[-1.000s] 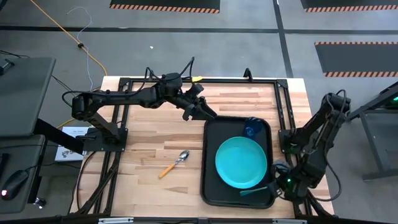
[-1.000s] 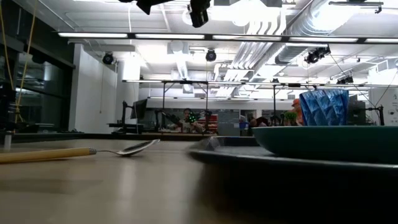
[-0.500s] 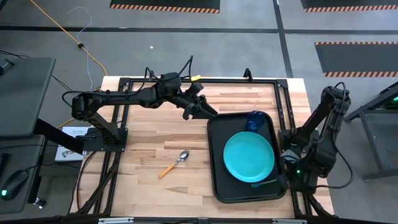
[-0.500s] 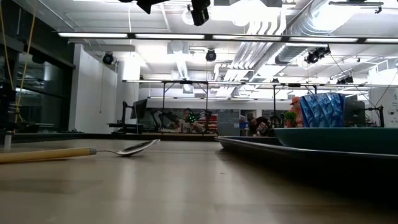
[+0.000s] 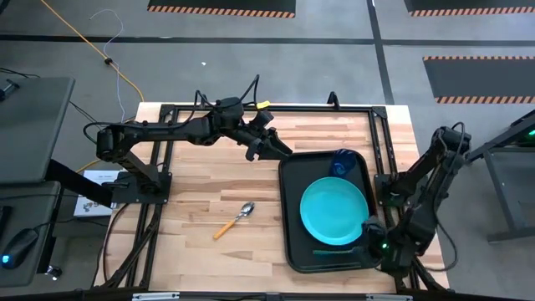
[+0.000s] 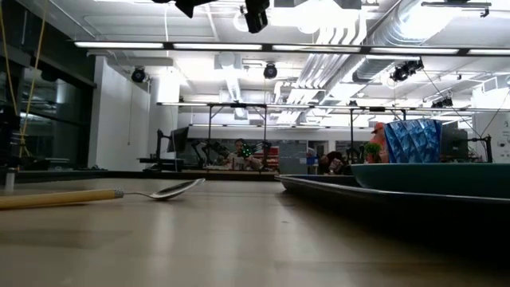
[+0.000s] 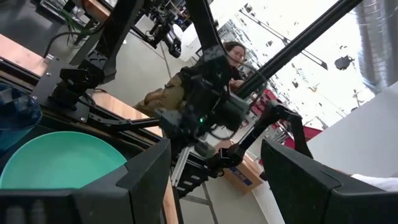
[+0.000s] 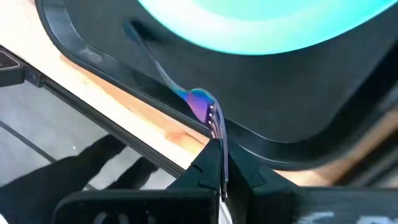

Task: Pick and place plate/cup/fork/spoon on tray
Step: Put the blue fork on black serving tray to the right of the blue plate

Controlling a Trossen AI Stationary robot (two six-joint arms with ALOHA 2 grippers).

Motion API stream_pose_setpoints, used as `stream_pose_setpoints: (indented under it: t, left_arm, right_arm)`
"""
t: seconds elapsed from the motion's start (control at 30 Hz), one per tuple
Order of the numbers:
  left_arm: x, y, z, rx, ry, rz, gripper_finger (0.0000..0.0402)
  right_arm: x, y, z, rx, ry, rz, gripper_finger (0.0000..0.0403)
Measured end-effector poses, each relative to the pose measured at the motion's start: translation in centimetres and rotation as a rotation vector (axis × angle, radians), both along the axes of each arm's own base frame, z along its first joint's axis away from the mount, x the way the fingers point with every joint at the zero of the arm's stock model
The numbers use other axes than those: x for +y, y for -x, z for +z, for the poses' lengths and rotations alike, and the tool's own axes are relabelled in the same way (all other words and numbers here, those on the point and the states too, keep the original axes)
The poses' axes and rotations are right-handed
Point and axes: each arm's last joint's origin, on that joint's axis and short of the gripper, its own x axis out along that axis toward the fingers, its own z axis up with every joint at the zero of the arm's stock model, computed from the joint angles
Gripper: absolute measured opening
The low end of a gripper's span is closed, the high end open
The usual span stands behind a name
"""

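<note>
The black tray (image 5: 289, 209) lies on the table's right part. On it stand the turquoise plate (image 5: 334, 211) and, at its far edge, the blue cup (image 5: 341, 163). The teal-handled fork (image 5: 333, 252) lies along the tray's near edge. My right gripper (image 5: 374, 244) is at the tray's near right corner, shut on the fork (image 8: 186, 93). The orange-handled spoon (image 5: 236, 219) lies flat on the wood left of the tray. My left gripper (image 5: 272, 149) hangs open and empty above the table near the tray's far left corner. My right gripper pinches the fork's metal head (image 8: 213, 122) between its two shut fingers (image 8: 205, 163), which lie along the fork. They come from the table's right side over the tray's rim. The handle end (image 8: 134, 29) rests on the tray floor by the plate.
A black metal frame (image 5: 251, 109) runs around the table's far and side edges. Bare wood lies left of the tray around the spoon (image 6: 96, 194). People and benches show in the room beyond the table.
My right gripper went toward the table's right edge with the fork, then came back toward the left and near edge. The tray, with plate and cup on it, slid a little toward the right edge and turned slightly. The spoon and my left arm stayed still.
</note>
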Motion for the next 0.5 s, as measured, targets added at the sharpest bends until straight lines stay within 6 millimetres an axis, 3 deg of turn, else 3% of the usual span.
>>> stream_pose_setpoints:
  t: [0.27,0.5]
  left_arm:
    - [0.0,0.0,0.0,0.000,0.000,0.000,0.0239]
    - [0.0,0.0,0.0,0.000,0.000,0.000,0.0239]
  right_arm:
    - [1.9,-1.5,-2.9,0.033,0.042,-0.015,0.0000]
    - [2.1,-1.7,-4.0,0.087,0.078,-0.011,0.0001]
